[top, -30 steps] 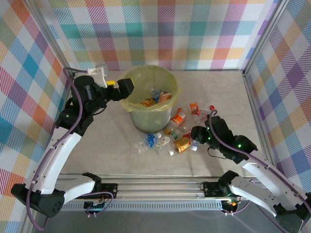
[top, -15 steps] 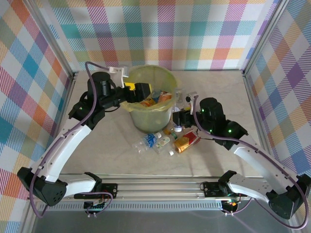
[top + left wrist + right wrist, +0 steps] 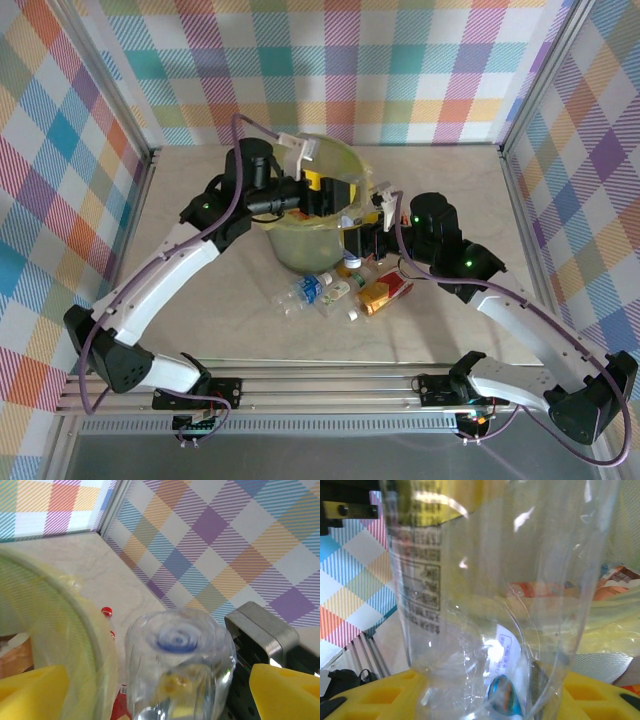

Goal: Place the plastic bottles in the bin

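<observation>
**Clear bottle (image 3: 495, 580) between both grippers at the bin (image 3: 300, 250)**

The right gripper (image 3: 490, 700) is clamped on the bottle, with a yellow pad (image 3: 367, 695) on either side. The left gripper (image 3: 160, 695) straddles the bottle's base, jaws wide apart, neither touching it. The bin's rim sits just left of it. More bottles (image 3: 330, 290) lie near the right gripper.

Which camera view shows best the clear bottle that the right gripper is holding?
The right wrist view: the clear bottle is close, with its wall and printed label plain to see, standing between the pads of the right gripper. The left wrist view shows it end-on. In the top view only part of it can be made out.
</observation>
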{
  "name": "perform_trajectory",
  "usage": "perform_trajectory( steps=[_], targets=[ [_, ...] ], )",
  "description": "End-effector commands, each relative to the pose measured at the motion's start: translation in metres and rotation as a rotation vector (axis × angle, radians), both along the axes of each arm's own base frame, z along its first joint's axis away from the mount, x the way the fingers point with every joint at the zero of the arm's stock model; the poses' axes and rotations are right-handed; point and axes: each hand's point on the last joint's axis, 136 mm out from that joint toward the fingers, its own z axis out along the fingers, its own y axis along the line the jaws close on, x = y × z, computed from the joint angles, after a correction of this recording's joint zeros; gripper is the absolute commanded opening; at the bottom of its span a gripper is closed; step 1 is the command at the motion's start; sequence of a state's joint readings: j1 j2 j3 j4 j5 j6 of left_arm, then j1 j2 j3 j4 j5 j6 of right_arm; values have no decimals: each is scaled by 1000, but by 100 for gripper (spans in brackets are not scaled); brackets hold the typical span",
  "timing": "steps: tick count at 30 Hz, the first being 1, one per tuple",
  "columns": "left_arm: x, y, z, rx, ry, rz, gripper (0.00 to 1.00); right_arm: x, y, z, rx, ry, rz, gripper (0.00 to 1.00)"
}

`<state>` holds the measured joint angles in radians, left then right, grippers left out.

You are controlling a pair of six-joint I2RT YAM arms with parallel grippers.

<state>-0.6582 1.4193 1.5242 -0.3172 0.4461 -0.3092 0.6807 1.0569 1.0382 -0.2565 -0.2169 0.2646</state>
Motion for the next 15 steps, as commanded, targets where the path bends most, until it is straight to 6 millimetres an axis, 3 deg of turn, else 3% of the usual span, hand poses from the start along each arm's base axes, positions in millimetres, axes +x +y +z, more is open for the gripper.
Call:
perform_trajectory(
  steps=[1, 8, 15],
  targets=[
    [-7, -16, 12, -15, -39, -60, 89, -7, 4, 37, 79, -81, 45, 52],
    [-11, -29, 8, -20, -20, -98, 81, -6, 5, 38, 84, -87, 47, 53],
    [-7, -26, 7, -14, -21, -71, 54, -4, 4, 38, 81, -81, 33, 59]
  ],
)
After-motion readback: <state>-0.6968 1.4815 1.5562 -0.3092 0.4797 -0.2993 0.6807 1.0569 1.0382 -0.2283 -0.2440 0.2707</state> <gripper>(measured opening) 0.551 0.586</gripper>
